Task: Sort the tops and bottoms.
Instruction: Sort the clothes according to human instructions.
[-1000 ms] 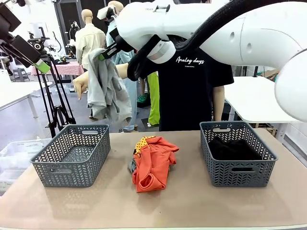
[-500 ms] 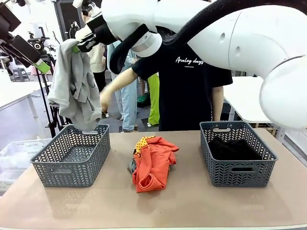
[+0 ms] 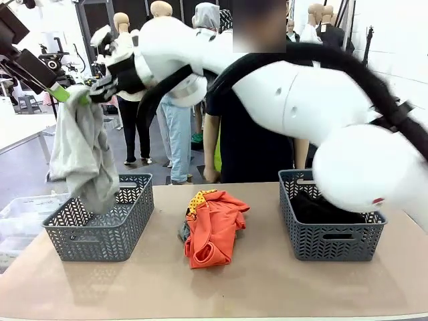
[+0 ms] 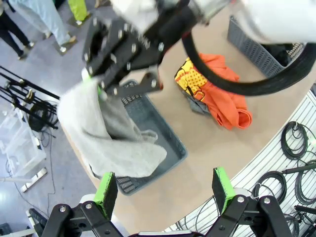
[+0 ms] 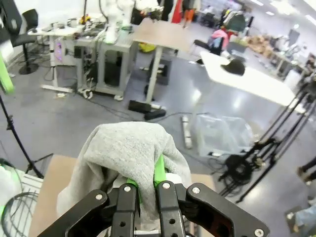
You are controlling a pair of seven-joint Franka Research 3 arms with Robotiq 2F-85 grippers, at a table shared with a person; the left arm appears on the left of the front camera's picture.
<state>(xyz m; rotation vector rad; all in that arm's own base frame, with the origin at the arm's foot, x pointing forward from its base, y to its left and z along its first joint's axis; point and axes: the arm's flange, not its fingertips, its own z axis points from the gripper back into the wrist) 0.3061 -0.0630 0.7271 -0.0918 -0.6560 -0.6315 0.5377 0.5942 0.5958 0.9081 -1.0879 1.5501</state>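
Right hand (image 3: 81,95) grips light grey top (image 3: 83,157) over left basket (image 3: 100,234); hem seems to touch rim. Orange T-shirt (image 3: 212,227) bunched on counter (image 3: 267,287).

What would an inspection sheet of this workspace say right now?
Surface: tan table with left basket and right basket, both grey.
Job's things: light grey top hangs from the right gripper over the left basket; orange T-shirt crumpled mid-table, darker grey cloth peeking from under it; black garment in the right basket.
Clutter: nothing seen.
Grippers: right gripper shut on the light grey top; left gripper open, holding nothing, high over the table's left end.
Cables: black hose along the right arm; coiled cables beside the table.
Surroundings: person behind the table; tripod; clear box on the floor.
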